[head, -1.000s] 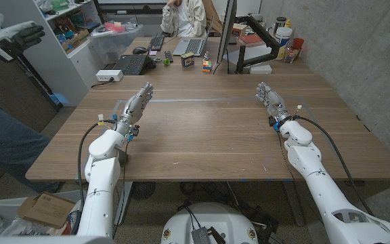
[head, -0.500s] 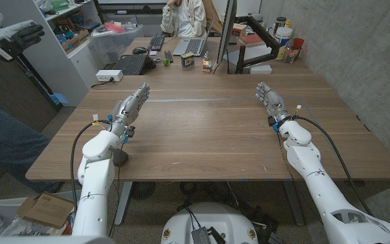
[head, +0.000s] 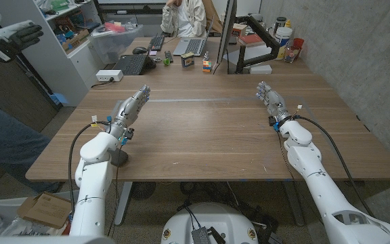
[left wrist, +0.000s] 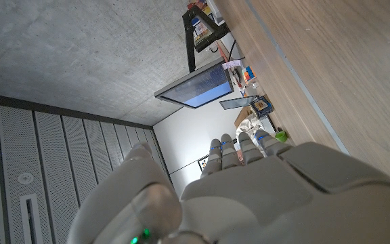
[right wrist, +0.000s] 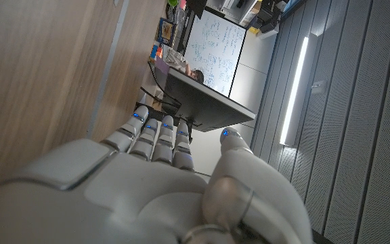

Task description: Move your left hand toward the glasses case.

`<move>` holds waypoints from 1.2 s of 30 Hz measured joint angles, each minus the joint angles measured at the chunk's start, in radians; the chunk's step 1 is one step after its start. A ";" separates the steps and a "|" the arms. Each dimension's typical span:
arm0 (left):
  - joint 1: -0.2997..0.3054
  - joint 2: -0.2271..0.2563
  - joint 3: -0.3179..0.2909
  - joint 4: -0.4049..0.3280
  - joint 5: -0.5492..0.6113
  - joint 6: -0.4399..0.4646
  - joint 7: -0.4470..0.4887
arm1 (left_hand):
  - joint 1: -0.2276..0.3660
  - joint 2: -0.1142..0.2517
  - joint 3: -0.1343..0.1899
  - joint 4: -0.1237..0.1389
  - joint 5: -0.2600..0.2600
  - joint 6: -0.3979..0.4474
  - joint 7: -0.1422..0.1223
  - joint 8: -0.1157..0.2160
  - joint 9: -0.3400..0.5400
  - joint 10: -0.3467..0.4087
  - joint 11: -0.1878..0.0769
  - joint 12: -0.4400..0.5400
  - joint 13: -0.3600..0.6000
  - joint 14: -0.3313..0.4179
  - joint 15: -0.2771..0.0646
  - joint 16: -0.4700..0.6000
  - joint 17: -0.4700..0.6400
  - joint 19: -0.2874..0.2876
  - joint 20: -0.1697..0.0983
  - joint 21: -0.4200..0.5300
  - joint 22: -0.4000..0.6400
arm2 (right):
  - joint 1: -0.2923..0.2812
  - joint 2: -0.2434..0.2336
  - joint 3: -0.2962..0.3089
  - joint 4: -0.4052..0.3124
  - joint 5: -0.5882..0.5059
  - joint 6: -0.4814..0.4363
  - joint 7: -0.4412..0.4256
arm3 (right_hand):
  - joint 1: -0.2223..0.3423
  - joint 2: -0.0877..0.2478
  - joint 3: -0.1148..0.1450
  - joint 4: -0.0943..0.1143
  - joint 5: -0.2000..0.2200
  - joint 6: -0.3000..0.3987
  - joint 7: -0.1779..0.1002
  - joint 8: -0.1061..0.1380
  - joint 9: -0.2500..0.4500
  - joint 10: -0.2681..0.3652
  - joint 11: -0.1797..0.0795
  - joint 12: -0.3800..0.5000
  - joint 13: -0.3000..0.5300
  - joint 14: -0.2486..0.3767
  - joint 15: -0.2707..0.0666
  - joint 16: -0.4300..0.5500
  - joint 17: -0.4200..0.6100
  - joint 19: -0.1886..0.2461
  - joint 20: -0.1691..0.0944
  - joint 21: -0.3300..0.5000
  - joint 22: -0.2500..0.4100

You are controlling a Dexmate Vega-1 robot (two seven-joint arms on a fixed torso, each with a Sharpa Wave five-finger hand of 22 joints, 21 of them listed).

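Big wooden counter (head: 208, 129) with a cluttered desk behind its far edge, where a person (head: 185, 17) sits. Left robot hand (head: 131, 107) is over the counter's left side, fingers straight, holding nothing; right robot hand (head: 269, 98) near the right edge, same deal. Can't spot the glasses case.

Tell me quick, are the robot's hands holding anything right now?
Left hand: open, holding nothing, fingers stretched out over the table.
Right hand: open, holding nothing, fingers stretched out.
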State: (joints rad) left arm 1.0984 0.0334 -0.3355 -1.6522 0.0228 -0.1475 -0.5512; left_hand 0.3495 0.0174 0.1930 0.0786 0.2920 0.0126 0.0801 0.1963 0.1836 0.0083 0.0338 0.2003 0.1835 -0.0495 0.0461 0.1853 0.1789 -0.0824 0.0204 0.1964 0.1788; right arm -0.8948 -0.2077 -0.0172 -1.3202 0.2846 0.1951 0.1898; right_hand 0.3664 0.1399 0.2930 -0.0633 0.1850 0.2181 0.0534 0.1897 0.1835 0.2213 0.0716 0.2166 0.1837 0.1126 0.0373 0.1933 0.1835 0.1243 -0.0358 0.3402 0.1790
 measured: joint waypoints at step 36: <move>0.047 0.027 -0.006 -0.061 0.021 0.009 -0.020 | 0.005 0.005 -0.003 -0.003 -0.004 0.004 -0.004 0.000 0.000 0.000 0.000 0.000 0.000 0.005 -0.005 0.000 0.000 0.000 0.000 0.000 0.000 | -0.027 -0.015 0.005 -0.037 0.015 0.002 -0.027 | 0.000 0.000 0.000 0.000 0.000 0.000 0.000 0.000 0.000 0.000 0.000 0.000 0.000 0.004 -0.004 0.000 0.000 0.000 0.000 -0.008 0.000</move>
State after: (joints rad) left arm 1.1450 0.0602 -0.3417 -1.7135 0.0441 -0.1383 -0.5711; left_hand 0.3547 0.0227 0.1898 0.0755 0.2875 0.0162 0.0766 0.1963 0.1836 0.0083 0.0338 0.2003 0.1835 -0.0442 0.0408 0.1853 0.1789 -0.0824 0.0202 0.1964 0.1788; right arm -0.9222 -0.2227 -0.0123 -1.3568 0.2993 0.1967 0.1627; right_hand 0.3664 0.1399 0.2930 -0.0632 0.1850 0.2180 0.0535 0.1897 0.1835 0.2213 0.0716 0.2166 0.1836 0.1162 0.0338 0.1933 0.1835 0.1242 -0.0358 0.3327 0.1790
